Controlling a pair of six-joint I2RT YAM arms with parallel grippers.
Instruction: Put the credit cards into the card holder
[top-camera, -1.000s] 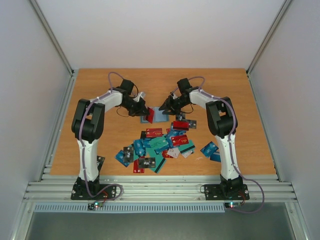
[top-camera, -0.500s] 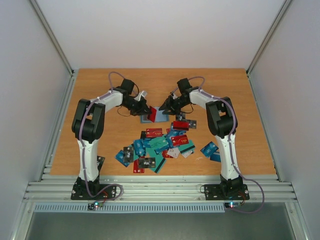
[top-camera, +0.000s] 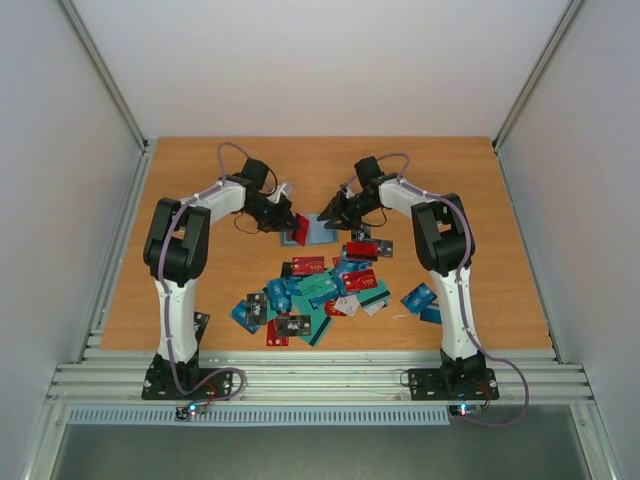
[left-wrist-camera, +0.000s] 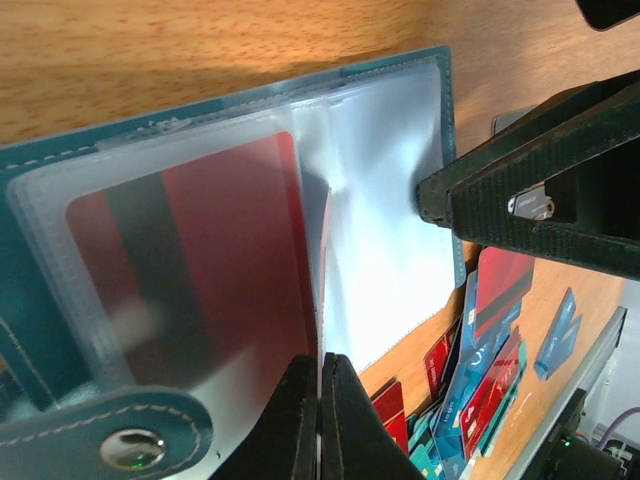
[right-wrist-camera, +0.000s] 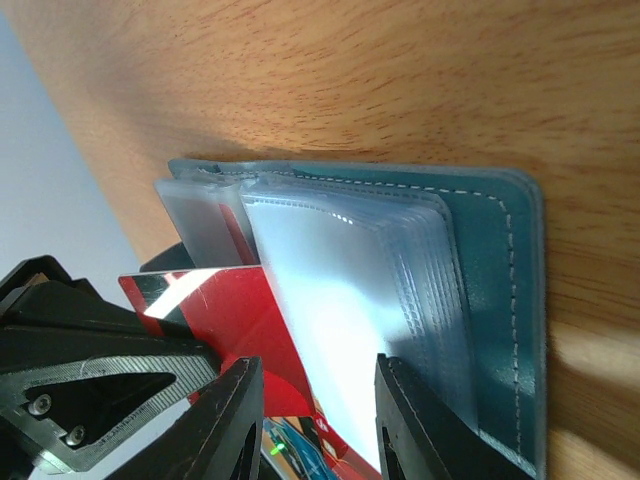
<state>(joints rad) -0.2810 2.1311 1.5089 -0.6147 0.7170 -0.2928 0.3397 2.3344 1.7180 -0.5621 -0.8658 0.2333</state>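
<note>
Nothing moved since earlier: left gripper (left-wrist-camera: 320, 420) together on red card (left-wrist-camera: 215, 265) entering card holder (top-camera: 312, 231) at desk (top-camera: 200, 270) twelve o'clock, right gripper (right-wrist-camera: 315, 420) apart pinning sleeves; slide straight, keep pocket spread.

"VIP" legible on red cards in the heap in the top view; no other legible text, brand, number or sign in any view. Other white marks visible on several credit cards (top-camera: 318, 290) heaped toward the near edge of the table (top-camera: 203, 170), in the top view too small to read. Red card (left-wrist-camera: 215, 255) inside a clear sleeve of the card holder (left-wrist-camera: 60, 330): dark stripe only, no lettering made out. Red card with white stripe in the right wrist view: no characters resolved.
</note>
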